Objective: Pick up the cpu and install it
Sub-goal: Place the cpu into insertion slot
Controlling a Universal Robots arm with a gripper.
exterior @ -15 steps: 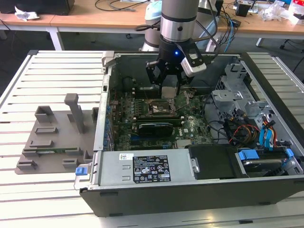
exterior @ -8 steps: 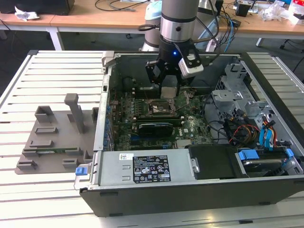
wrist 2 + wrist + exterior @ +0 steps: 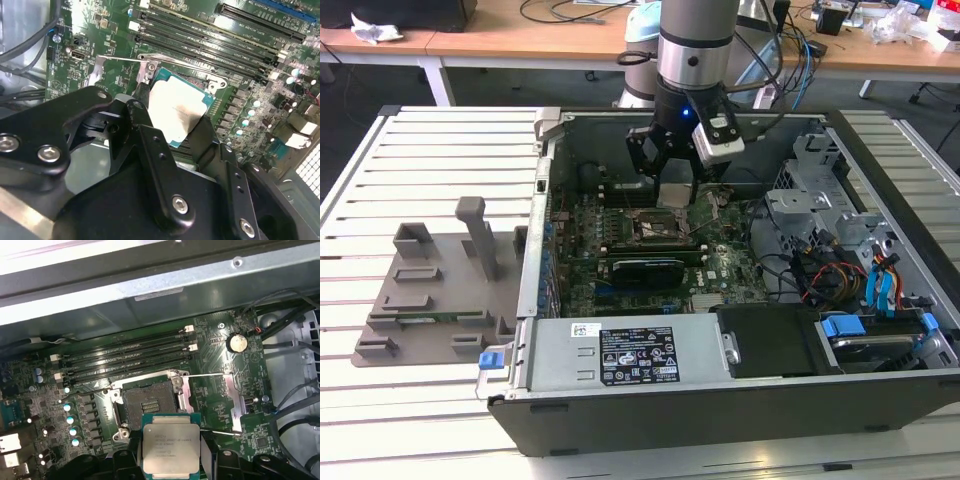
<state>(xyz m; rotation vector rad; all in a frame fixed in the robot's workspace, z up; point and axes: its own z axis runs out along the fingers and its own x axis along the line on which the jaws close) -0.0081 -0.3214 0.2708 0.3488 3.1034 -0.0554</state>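
Gripper [image 3: 171, 454] clamps flat, square, silver-topped cpu [image 3: 170, 440] above dark socket [image 3: 150, 402]; in the second wrist view, cpu's rim is teal.

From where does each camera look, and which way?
Exterior view: off the arm, looking down into the open dark computer case; arm and tool show.
First wrist view: on the arm, facing the green motherboard; tool shows.
Second wrist view: on the arm, facing that board; black tool links show.
Wrist views share the gripped square silver-grey cpu.

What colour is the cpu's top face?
Silver-grey metal, with a green rim around it; the small flat square cpu shows best in the first wrist view.
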